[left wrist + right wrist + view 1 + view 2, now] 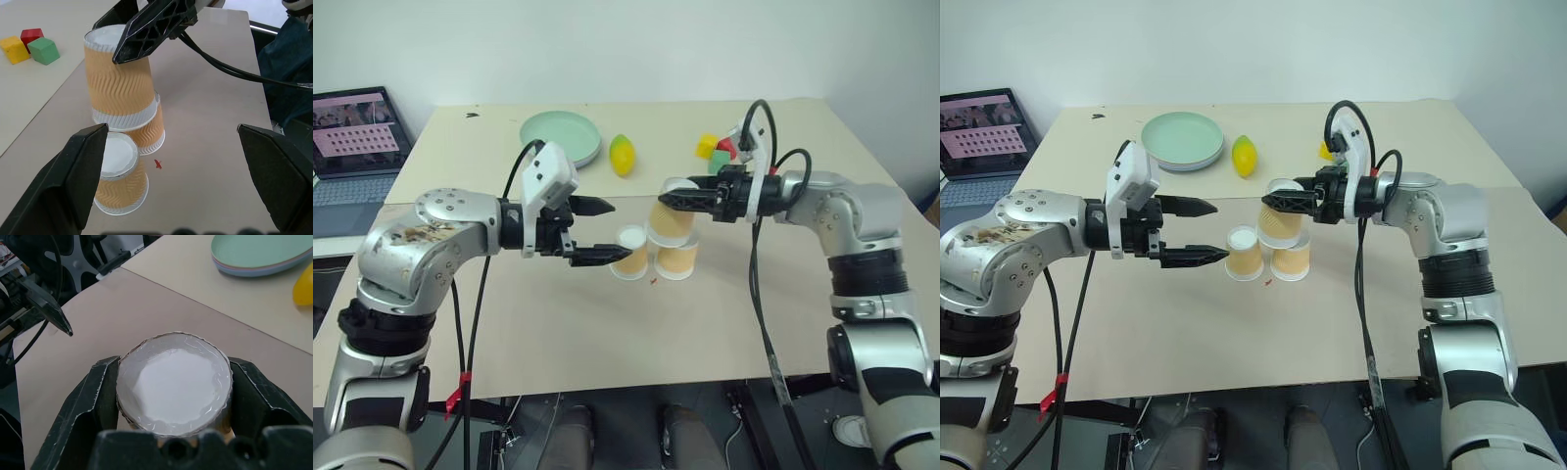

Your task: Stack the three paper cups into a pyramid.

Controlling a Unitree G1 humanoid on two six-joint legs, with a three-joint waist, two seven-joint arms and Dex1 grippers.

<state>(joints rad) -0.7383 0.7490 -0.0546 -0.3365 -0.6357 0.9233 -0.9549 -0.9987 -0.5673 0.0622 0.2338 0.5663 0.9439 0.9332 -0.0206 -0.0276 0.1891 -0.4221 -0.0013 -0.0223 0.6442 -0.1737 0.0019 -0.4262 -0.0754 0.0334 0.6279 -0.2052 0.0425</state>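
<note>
Two paper cups (1244,254) (1291,260) are stood upside down side by side on the worktop (1234,333), and the third cup (1280,223) is held inverted just above them. It is gripped between the closed fingers of the right gripper (1278,200), while the fingers of the left gripper (1205,231) are spread wide and hold nothing

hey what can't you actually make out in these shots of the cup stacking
- Whether the top cup rests on the two lower cups or hangs just above: its rim hides the contact.
- Far base cup: partly behind the top cup.
- Laptop: cut by the eye view's edge, screen too small to read.
- Right claw: cup hides its fingertips.
</note>
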